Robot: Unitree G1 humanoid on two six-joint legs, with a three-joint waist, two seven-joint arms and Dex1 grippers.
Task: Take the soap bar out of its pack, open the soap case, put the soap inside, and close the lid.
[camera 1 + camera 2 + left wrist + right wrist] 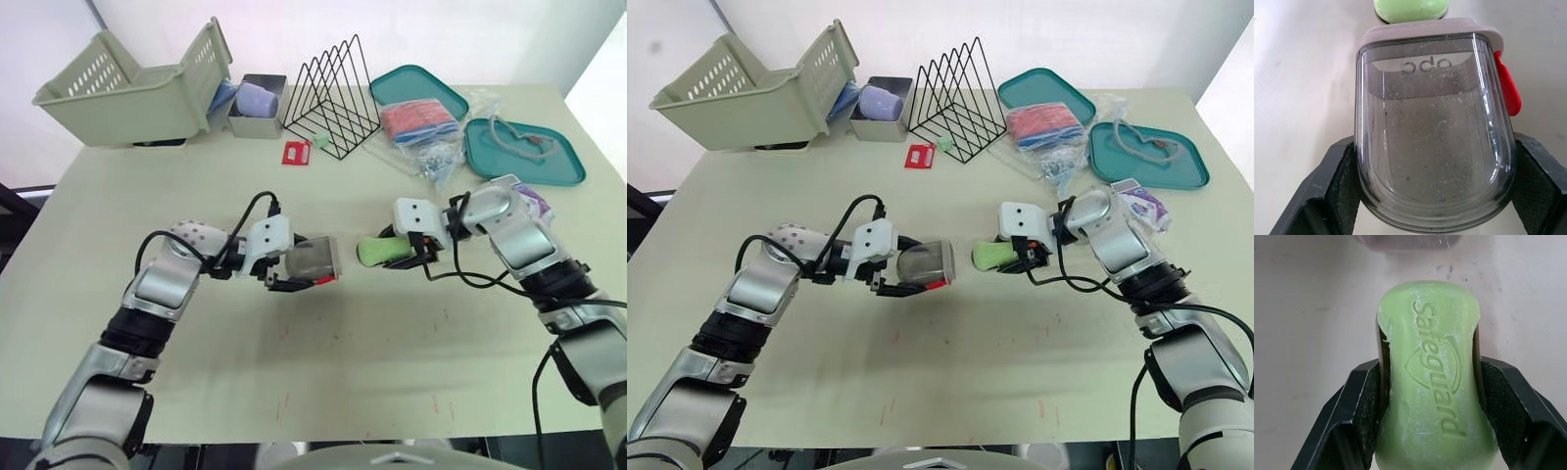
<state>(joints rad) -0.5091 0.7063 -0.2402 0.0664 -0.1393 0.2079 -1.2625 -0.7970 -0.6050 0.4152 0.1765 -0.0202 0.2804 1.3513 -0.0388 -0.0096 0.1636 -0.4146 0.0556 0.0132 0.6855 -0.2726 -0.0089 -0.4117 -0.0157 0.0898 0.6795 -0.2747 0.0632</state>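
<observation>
Now | left pincer [306, 270] clamped on both sides of the clear soap case [1435, 147], over mid-desk [343, 372] | right pincer [395, 255] clamped on the unwrapped green soap bar [1432, 377] | bar faces the case's end, near, not touching

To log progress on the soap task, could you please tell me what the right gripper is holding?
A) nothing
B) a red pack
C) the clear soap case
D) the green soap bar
D: the right gripper is shut on the green soap bar, with a finger pressed to each side, while the clear soap case sits in the left gripper.
</observation>
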